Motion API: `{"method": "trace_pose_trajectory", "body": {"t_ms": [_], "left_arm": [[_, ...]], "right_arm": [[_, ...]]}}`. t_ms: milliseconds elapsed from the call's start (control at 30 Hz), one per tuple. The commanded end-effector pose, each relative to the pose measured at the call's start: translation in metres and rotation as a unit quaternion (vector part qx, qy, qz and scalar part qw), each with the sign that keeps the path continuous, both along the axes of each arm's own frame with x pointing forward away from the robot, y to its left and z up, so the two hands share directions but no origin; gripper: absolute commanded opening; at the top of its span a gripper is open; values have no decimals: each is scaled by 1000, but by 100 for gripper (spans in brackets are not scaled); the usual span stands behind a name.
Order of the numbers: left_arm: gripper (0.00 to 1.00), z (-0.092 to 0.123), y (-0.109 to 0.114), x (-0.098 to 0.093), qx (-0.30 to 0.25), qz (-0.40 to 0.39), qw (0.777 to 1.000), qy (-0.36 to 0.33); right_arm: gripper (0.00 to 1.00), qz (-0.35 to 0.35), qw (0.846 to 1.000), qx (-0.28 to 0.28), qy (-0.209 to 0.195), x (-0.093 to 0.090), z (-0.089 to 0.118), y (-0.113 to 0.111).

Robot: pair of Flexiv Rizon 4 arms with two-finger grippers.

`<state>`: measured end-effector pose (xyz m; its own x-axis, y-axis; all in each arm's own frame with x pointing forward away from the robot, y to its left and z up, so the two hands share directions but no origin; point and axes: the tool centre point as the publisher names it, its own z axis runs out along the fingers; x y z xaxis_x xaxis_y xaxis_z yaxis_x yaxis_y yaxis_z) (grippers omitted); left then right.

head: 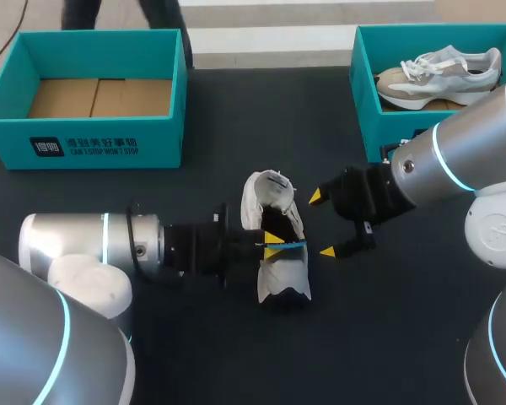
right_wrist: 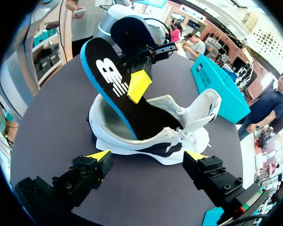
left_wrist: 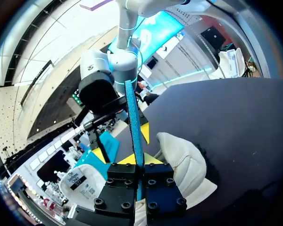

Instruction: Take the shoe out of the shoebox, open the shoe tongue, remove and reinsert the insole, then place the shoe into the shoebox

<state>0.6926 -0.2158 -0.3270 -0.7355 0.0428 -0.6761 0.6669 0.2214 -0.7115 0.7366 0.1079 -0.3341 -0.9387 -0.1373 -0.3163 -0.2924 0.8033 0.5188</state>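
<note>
Head overhead; wrists close, facing shoe (right_wrist: 151, 141) (shared).

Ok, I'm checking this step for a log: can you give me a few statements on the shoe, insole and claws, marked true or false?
1. The left claw is shut on the insole. True.
2. The insole lies flat on the table. False: it is held up, its lower end inside the shoe.
3. The right claw is open, holding nothing. True.
4. The shoe sits in the left box. False: it is on the table, and that box holds no shoe.
5. The right box holds a second shoe. True.
</note>
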Motion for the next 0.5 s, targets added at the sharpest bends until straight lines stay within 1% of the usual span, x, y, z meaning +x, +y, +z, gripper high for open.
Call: {"method": "trace_pose_trajectory", "body": {"t_ms": [33,200,367,467,500], "left_arm": [[0,-13,-8,4,-7,5,1000,-5],[0,-29,-10,18,0,17,1000,-11],[0,-33,-10,31,-4,26,1000,-17],[0,-31,-10,31,-2,28,999,-16],[20,-28,-10,29,-2,26,1000,-17]], "right_arm": [[100,0,1000,0,-1,0,0,1],[100,0,1000,0,-1,0,0,1],[100,0,1000,0,-1,0,0,1],[100,0,1000,0,-1,0,0,1],[100,0,1000,0,-1,0,0,1]]}}
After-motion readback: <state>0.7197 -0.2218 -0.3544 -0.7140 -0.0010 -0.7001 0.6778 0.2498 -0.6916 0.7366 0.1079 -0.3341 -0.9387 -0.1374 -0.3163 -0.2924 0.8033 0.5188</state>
